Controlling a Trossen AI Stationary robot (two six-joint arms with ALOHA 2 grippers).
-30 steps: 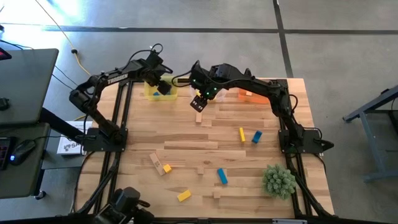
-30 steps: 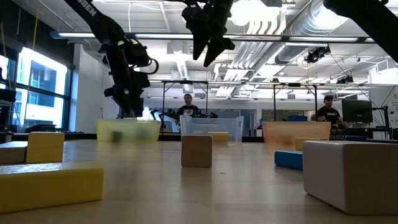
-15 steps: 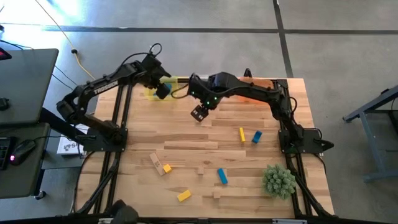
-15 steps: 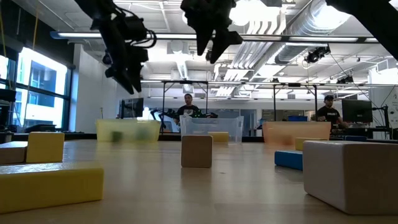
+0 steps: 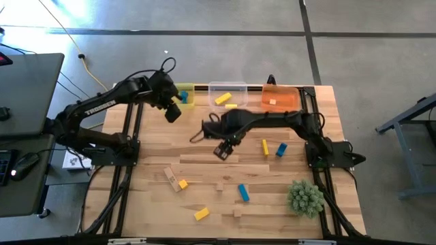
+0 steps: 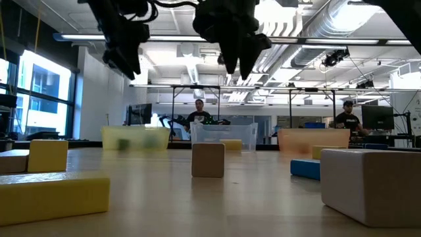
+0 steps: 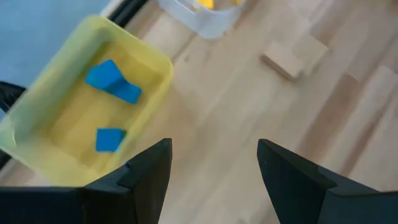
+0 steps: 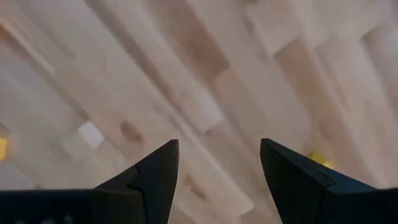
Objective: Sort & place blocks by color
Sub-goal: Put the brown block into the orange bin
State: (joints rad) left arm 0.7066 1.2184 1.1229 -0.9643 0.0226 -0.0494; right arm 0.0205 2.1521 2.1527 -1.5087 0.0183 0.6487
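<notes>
Painted and plain wooden blocks lie scattered on the table: a yellow bar [image 5: 264, 146], a blue block [image 5: 281, 149], a wood bar [image 5: 169, 175], a yellow cube [image 5: 182, 184], a blue bar [image 5: 243, 192] and others nearer the front. Blue blocks [image 7: 112, 82] lie in the yellow bin [image 5: 185, 96]. My left gripper [image 5: 172, 111] [image 7: 214, 168] hangs open and empty in the air beside that bin. My right gripper [image 5: 221, 150] [image 8: 217, 168] points down over bare table at mid-table, open, with nothing between its fingers.
A clear bin [image 5: 227, 94] with yellow blocks and an orange bin [image 5: 279, 97] with a wood block stand along the far edge. A wood block [image 7: 287, 59] lies near the clear bin. A spiky green plant ball [image 5: 305, 197] sits front right. People stand in the room beyond.
My left gripper has risen from over the yellow bin and drawn back toward the table's left and near side, still open. My right gripper has swung from beside the clear bin toward the near edge and sunk a little, its wrist turning, still open. No block has moved.
</notes>
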